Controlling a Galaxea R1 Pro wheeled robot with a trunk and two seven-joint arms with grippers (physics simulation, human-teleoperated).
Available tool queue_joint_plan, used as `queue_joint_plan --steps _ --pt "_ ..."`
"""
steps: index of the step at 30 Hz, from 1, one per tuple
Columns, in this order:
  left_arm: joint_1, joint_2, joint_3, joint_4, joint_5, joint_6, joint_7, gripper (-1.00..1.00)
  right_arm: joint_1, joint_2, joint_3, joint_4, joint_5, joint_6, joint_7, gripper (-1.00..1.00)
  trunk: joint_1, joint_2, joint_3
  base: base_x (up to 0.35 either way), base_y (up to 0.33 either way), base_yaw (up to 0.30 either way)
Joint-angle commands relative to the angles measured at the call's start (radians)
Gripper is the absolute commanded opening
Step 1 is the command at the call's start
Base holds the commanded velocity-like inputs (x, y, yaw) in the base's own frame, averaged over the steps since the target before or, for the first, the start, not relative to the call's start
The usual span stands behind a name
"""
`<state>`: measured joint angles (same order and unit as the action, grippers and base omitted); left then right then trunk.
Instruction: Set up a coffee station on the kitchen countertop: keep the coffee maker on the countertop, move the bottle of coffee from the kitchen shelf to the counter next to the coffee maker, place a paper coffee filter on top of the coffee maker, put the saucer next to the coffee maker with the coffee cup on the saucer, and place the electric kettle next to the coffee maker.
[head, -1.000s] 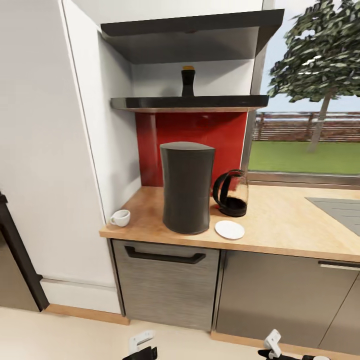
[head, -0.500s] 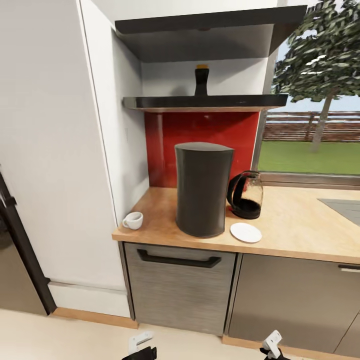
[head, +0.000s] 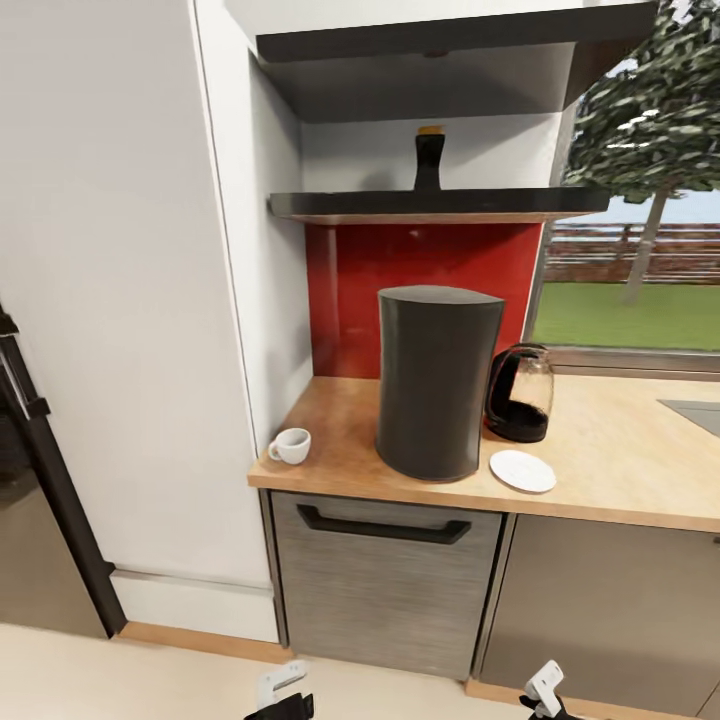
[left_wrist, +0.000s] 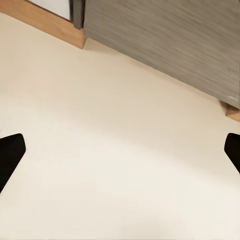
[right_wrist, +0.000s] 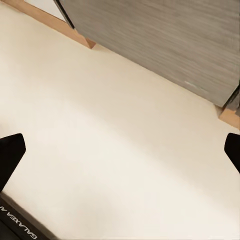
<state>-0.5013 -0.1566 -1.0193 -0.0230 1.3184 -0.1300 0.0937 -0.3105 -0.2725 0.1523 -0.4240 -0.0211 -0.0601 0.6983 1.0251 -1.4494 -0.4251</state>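
Observation:
The tall black-grey coffee maker (head: 437, 380) stands on the wood-grain kitchen countertop (head: 610, 450). Behind it to the right is the glass electric kettle (head: 520, 393), and the white saucer (head: 522, 470) lies at its front right. The white coffee cup (head: 291, 446) sits at the counter's left end, apart from the saucer. The dark bottle of coffee (head: 429, 158) stands on the kitchen shelf (head: 440, 203) above the red backsplash. The paper coffee filter is out of view. My left gripper (left_wrist: 120, 155) and right gripper (right_wrist: 120, 155) hang low over the beige floor, both open and empty.
A white wall panel (head: 130, 300) borders the counter's left end, with a dark appliance (head: 30, 480) beyond it. A grey drawer with a black handle (head: 385, 525) sits under the coffee maker. An upper black board (head: 450, 45) hangs above the shelf. A sink corner (head: 700, 412) shows at right.
The whole head picture has shifted to the right, so the camera has moved to the left. The things on the counter and shelf have not moved.

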Motion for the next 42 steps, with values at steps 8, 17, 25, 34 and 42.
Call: queue_joint_plan --steps 8,17,25,34,42 --pt "0.000 0.000 -0.008 -0.002 0.005 -0.002 0.006 1.00 -0.001 -0.001 0.007 0.001 -0.002 -0.006 0.000 1.00 0.000 -0.001 -0.001 0.000 0.211 0.000" --pt "0.000 -0.001 -0.008 -0.002 0.005 -0.002 0.006 1.00 -0.001 -0.001 0.007 0.001 -0.002 -0.006 -0.001 1.00 0.000 -0.001 -0.001 0.000 0.248 0.000" --pt "0.000 0.003 -0.008 0.002 0.006 -0.002 0.006 1.00 -0.001 0.001 0.006 0.004 -0.002 -0.008 -0.010 1.00 0.000 -0.001 -0.001 0.000 0.098 0.000" --pt "0.000 0.008 -0.008 0.008 0.010 0.000 0.007 1.00 -0.002 0.024 0.001 -0.195 -0.014 -0.023 -0.071 1.00 0.000 -0.001 -0.001 0.000 0.001 0.000" --pt "0.000 0.007 -0.008 0.009 0.006 -0.002 0.008 1.00 -0.002 0.052 0.006 -0.472 -0.017 0.100 0.064 1.00 0.000 -0.001 -0.001 0.000 0.000 0.000"
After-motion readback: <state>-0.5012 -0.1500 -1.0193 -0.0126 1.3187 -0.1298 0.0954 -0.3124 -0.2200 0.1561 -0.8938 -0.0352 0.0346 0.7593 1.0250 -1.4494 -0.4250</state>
